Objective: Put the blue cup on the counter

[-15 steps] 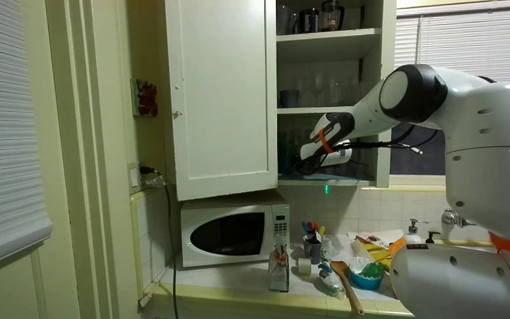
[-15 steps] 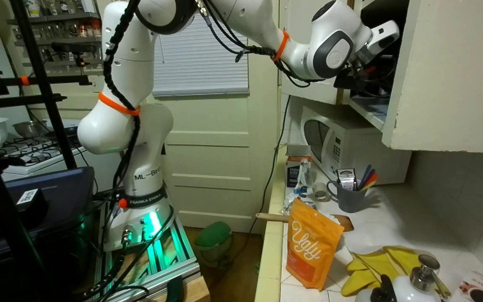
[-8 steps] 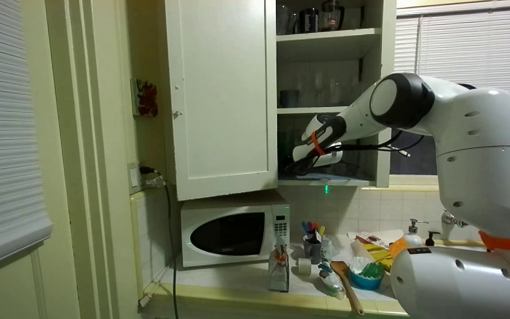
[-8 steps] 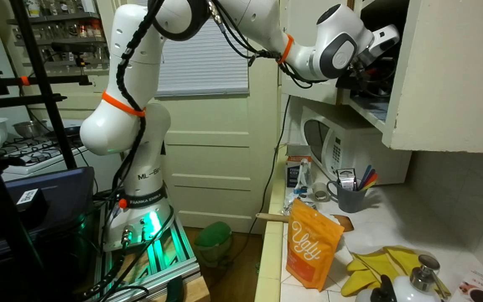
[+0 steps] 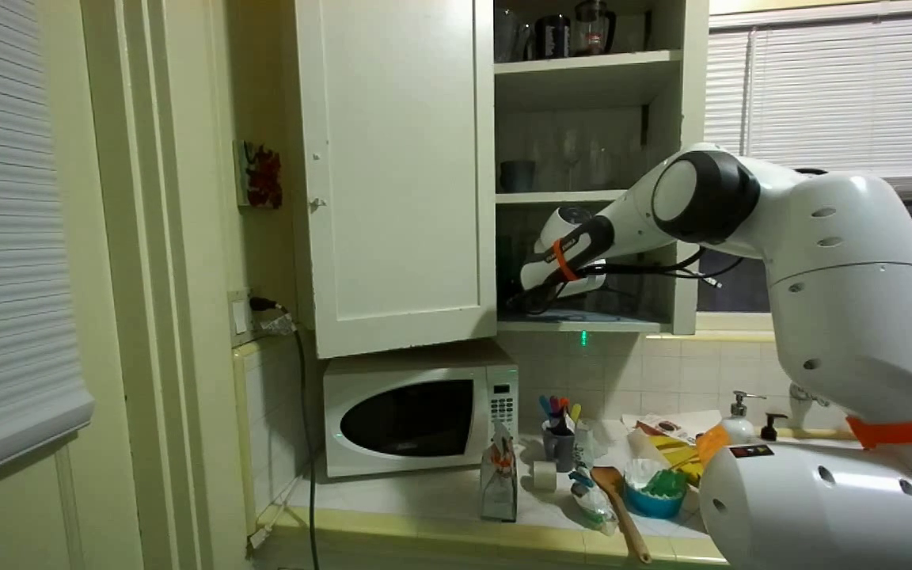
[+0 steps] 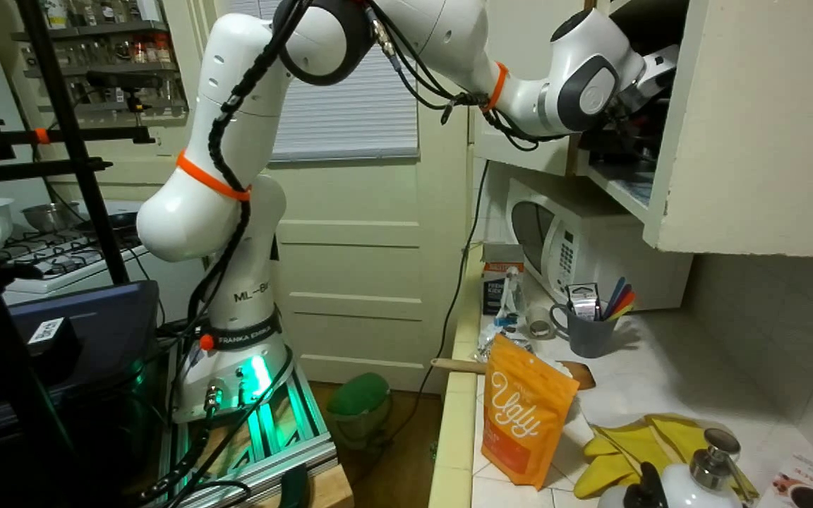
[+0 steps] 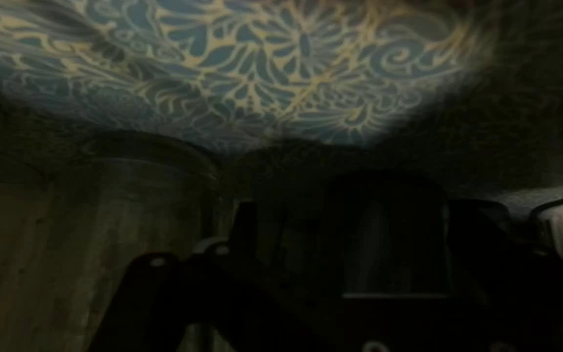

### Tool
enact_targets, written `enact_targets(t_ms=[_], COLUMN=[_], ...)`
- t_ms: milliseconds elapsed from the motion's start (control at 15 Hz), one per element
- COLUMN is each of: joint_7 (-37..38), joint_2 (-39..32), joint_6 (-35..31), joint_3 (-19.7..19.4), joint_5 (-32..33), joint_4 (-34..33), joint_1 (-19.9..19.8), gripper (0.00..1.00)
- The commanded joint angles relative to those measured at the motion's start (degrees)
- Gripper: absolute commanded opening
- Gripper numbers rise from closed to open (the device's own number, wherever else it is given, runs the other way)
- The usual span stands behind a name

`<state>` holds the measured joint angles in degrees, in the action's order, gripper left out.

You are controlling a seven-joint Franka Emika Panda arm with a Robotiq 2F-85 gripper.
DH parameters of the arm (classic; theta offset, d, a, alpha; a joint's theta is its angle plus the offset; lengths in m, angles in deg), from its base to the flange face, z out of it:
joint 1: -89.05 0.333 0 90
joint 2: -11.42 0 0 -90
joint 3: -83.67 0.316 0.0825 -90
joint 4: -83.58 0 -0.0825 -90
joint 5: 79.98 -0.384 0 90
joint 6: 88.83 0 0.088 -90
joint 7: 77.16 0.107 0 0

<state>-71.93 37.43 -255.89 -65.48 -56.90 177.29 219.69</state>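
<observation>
The counter [image 6: 675, 374] runs beneath me; I judge its back edge the nearest place for setting down. Over that edge hangs the open cupboard [image 5: 432, 178], and my arm [image 5: 836, 226] reaches inside, low down. A microwave [image 5: 416, 419] fills the counter's back corner. A patterned liner [image 7: 281, 63] covers the cupboard's floor, with a glassy vessel [image 7: 149, 215] beside my way in. Ahead, its colour hidden by shadow, is what I take for the blue cup [image 7: 389, 239]. It looks smooth and stiff — likely light, slippery, maybe breakable — so I'd squeeze gently at mid-wall. My pincer [image 7: 356, 213] is spread, its fingers [image 7: 245, 227] either side, clamped on nothing.
</observation>
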Motion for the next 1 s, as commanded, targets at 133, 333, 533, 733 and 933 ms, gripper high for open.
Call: enact_targets(t_ms=[133,333,533,733,933], joint_7=[3.6,3.8,4.0,5.4,5.0], joint_2=[4.3,5.6,6.5,6.2,2.6], joint_6=[4.7,5.4,5.3,5.5,3.9], joint_3=[-0.5,-0.1,0.1,0.1,0.1], joint_5=[5.4,6.9,8.4,10.8,9.9], joint_4=[-6.5,-8.0,-9.2,-9.0,-3.6], joint_1=[2.1,2.7,2.8,2.4,1.5], gripper=[0.92,0.58,0.42,0.42,0.42])
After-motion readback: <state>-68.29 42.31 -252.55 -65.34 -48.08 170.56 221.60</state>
